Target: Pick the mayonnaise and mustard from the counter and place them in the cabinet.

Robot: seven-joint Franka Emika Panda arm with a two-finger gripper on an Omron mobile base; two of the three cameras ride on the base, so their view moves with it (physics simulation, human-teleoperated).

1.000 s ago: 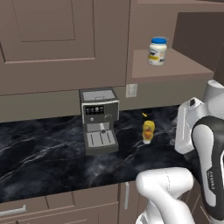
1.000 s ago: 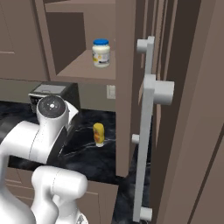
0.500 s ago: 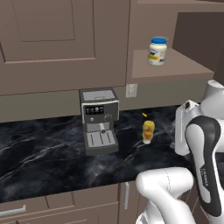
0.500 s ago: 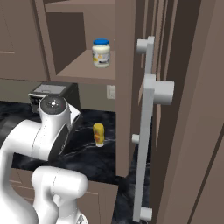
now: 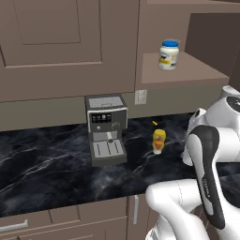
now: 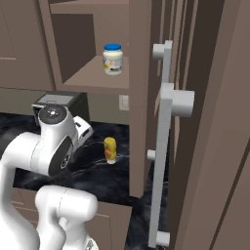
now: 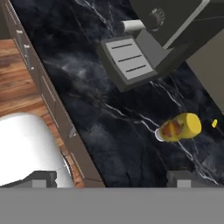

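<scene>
You have the mayonnaise (image 5: pixel 168 55) already standing upright on the cabinet (image 5: pixel 185 75) shelf, around its middle. The mustard (image 5: pixel 159 140) is on the counter (image 5: pixel 47 164), upright, just right of the coffee machine (image 5: pixel 107 129) and below the wall outlet (image 5: pixel 140 96). A tiny yellow speck (image 5: pixel 154 123) shows just beyond the bottle, near the wall.

In your hand view the gripper (image 7: pixel 111 179) looks down on the counter with its jaws wide apart and nothing between them; the mustard sits ahead of the right fingertip (image 7: pixel 183 179), not touching it. The machine's drip tray (image 7: pixel 129 57) lies farther off in that view, well apart from the bottle.

From the right base view you see the mustard near the edge of the tall side panel (image 6: pixel 139 97), with the arm's elbow to its left.
</scene>
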